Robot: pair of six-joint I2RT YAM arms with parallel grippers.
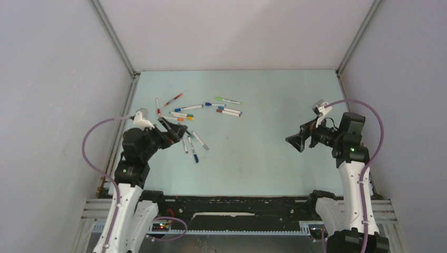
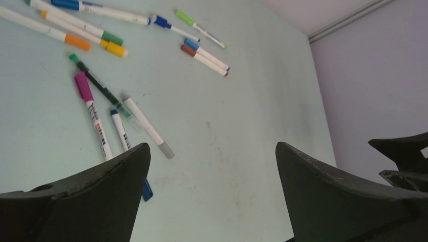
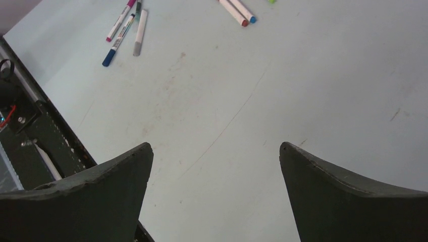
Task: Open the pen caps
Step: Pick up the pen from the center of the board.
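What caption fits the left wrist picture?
Open left tool above slim white-barrelled marker pens scattered on a pale green table.

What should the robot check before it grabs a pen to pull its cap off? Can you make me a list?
1. Left tool open and empty: ok, its jaws stand wide with nothing between.
2. Right tool open and empty: ok.
3. Pens close to the left tool: ok, they lie just ahead of it.
4. Right tool near the pens: not ok, it hangs off to the right over bare table.
5. One pen lying free: ok, the lime-green pen lies apart from the others.
6. Pen caps all on: ok as far as seen, the coloured caps look to be on.
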